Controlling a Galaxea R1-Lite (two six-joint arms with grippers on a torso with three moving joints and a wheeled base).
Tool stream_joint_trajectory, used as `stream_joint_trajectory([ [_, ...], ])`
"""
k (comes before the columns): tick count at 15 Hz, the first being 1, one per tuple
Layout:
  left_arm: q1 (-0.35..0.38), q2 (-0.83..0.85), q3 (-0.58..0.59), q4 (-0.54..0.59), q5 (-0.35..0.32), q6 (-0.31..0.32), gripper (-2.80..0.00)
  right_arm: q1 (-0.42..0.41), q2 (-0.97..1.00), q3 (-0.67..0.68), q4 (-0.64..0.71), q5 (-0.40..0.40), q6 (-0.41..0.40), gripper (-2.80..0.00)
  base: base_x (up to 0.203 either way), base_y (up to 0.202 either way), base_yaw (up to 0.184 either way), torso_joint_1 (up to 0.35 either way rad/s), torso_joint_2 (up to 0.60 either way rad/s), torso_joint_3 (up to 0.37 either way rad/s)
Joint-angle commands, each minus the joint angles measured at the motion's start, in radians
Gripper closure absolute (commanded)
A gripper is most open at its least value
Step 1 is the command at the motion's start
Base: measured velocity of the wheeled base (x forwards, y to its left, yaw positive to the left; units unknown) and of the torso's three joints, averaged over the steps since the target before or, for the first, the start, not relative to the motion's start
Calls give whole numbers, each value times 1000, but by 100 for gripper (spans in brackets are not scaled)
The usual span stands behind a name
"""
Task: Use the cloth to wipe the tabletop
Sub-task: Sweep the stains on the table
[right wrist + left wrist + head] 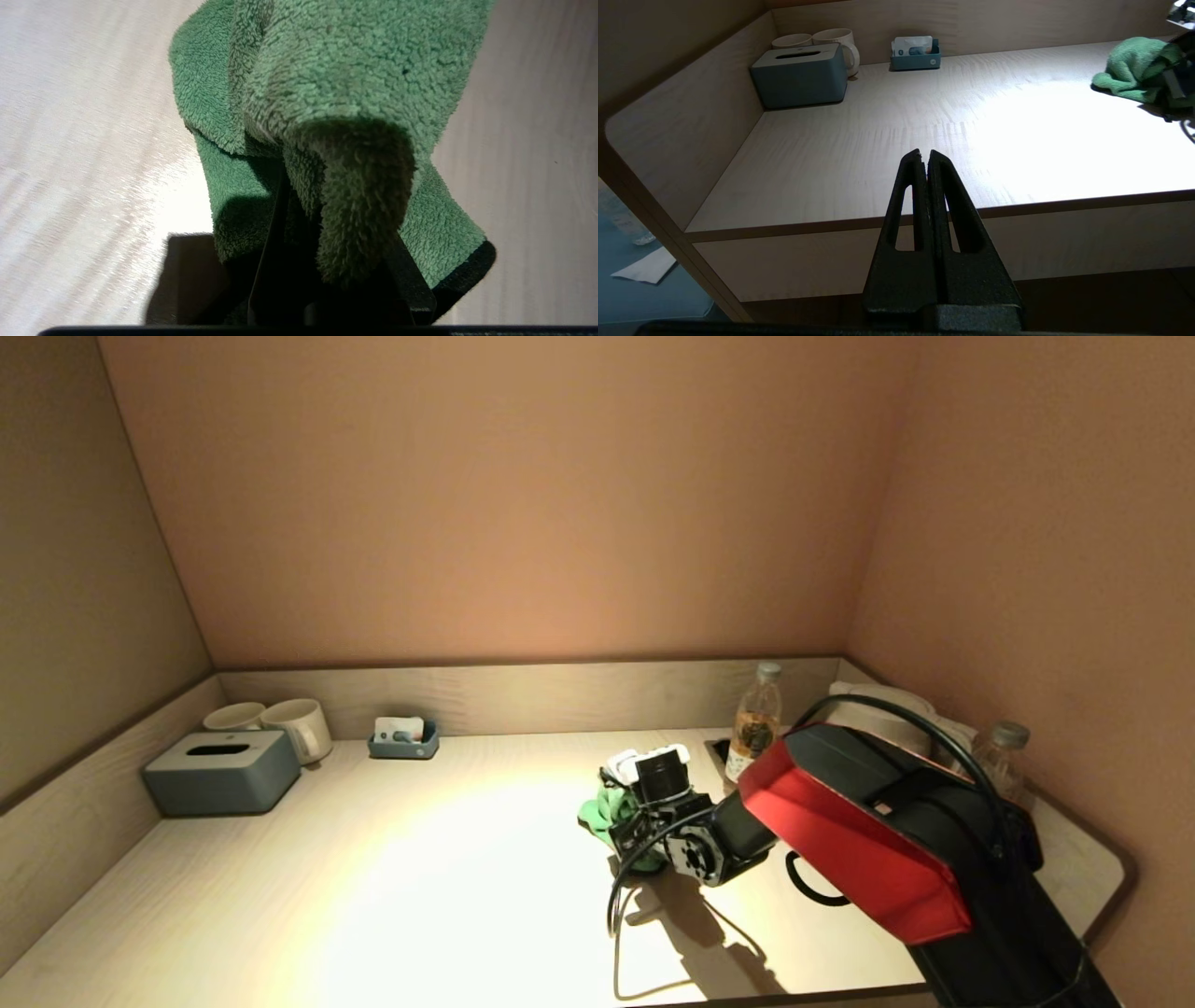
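A green fluffy cloth (602, 814) lies bunched on the light wooden tabletop (420, 868), right of centre. It also shows in the left wrist view (1134, 67) and fills the right wrist view (336, 93). My right gripper (624, 831) points down onto the cloth and is shut on a fold of it; the cloth (359, 205) covers the fingertips. My left gripper (924, 156) is shut and empty, held off the table's front edge, out of the head view.
A grey tissue box (222, 771) and two white mugs (280, 723) stand at the back left. A small blue card holder (403, 739) is at the back. Two bottles (756, 719) and a white kettle (887, 714) stand at the back right. Walls enclose three sides.
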Motion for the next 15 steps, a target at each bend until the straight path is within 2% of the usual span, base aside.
stream_joint_trajectory([
  [1, 0, 0, 0, 0, 0, 1, 0, 35, 47, -76, 42, -12, -1, 0, 0, 0, 0, 0, 0, 0],
  [4, 0, 0, 0, -1, 0, 1, 0, 159, 119, -335, 151, -42, 0, 0, 0, 0, 0, 0, 0, 0],
  [6, 0, 0, 0, 0, 0, 1, 0, 223, 147, -419, 228, -60, 0, 0, 0, 0, 0, 0, 0, 0],
  [8, 0, 0, 0, 0, 0, 1, 0, 224, 148, -420, 231, -62, 0, 0, 0, 0, 0, 0, 0, 0],
  [11, 0, 0, 0, 0, 0, 1, 0, 325, 152, -430, 255, -69, 2, 0, 0, 0, 0, 0, 0, 0],
  [15, 0, 0, 0, 0, 0, 1, 0, 396, 140, -374, 248, -69, 10, 0, 0, 0, 0, 0, 0, 0],
])
